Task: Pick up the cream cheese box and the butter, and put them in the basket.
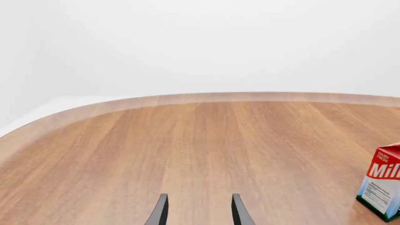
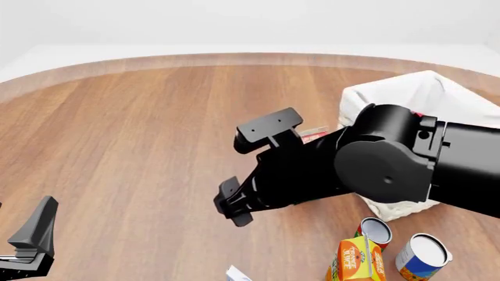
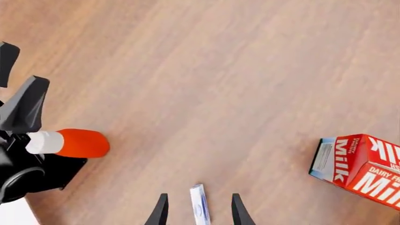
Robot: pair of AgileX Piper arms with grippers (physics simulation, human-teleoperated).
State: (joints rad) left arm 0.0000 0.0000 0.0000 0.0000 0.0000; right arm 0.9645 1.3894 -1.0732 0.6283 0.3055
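The cream cheese box point(image 3: 198, 205) shows as a thin white and pale blue sliver on the wood, lined up between my right gripper's point(image 3: 198, 211) open fingers and still some way below them. Only its corner point(image 2: 234, 273) peeks in at the front view's bottom edge. My right gripper point(image 2: 232, 204) hangs above the table's middle, pointing down. My left gripper point(image 1: 198, 213) is open and empty near the front left corner point(image 2: 31, 243). The basket point(image 2: 406, 88) stands at the right, partly behind the right arm. The butter is in the basket.
A red-and-white Milk carton point(image 3: 359, 166) lies near the right gripper, also in the left wrist view point(image 1: 382, 187). A red bottle with a white cap point(image 3: 69, 143) lies by the left gripper. An orange juice carton point(image 2: 355, 260) and two cans point(image 2: 422, 254) stand front right.
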